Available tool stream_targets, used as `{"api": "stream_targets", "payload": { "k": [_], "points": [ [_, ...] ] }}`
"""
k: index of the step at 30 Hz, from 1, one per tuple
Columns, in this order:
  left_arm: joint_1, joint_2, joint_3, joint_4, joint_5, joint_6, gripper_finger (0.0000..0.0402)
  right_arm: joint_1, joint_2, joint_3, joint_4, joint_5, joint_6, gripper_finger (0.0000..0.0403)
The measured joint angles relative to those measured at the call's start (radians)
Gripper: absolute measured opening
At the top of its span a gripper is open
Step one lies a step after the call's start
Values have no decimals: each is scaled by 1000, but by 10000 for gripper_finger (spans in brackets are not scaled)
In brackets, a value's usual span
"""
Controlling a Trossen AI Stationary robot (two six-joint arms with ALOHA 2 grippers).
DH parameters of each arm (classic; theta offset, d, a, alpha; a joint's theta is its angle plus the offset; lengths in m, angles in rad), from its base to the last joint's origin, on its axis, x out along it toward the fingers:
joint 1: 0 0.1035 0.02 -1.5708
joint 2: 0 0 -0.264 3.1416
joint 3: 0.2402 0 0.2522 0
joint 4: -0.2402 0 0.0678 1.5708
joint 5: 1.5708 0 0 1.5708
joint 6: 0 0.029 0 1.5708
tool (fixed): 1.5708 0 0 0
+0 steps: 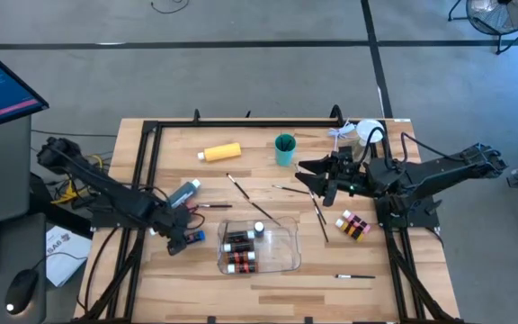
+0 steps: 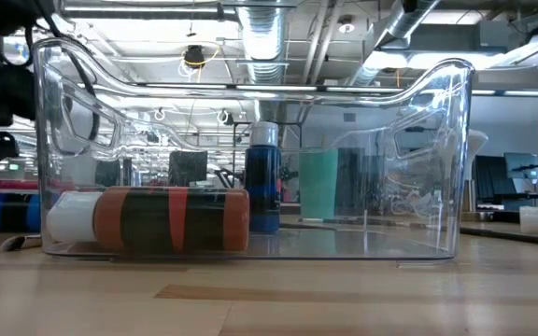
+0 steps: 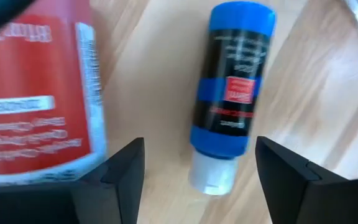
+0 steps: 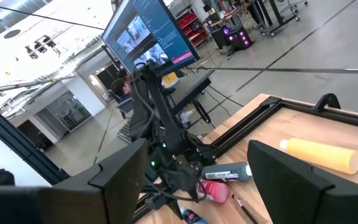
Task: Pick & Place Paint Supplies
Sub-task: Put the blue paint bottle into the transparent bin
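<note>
The counter is pale wood with a visible grain and a smooth, lightly sheened finish, framed by matt black metal bars. A clear plastic tray is glossy and see-through, catching ceiling lights. Inside it, a brown bottle looks like smooth plastic with a white cap. A blue tube has glossy plastic and a printed label. The left arm's fingers are matt black plastic. A yellow bottle looks smooth and satin.

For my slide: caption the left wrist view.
Open left gripper poised over a blue paint tube on the table, red tube beside.
</note>
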Motion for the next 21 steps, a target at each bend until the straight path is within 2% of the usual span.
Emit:
{"api": "stream_targets", "payload": {
  "k": [6,14,21],
  "points": [
    [-54,-45,0,-8,-43,-73,214,0,0,0,-2,0,0,270],
    [-159,-8,-7,-8,-71,-147,198,1,0,0,-8,0,0,270],
    [-194,-1,-45,2,-90,-179,185,0,0,0,-11,0,0,270]
  ]
}}
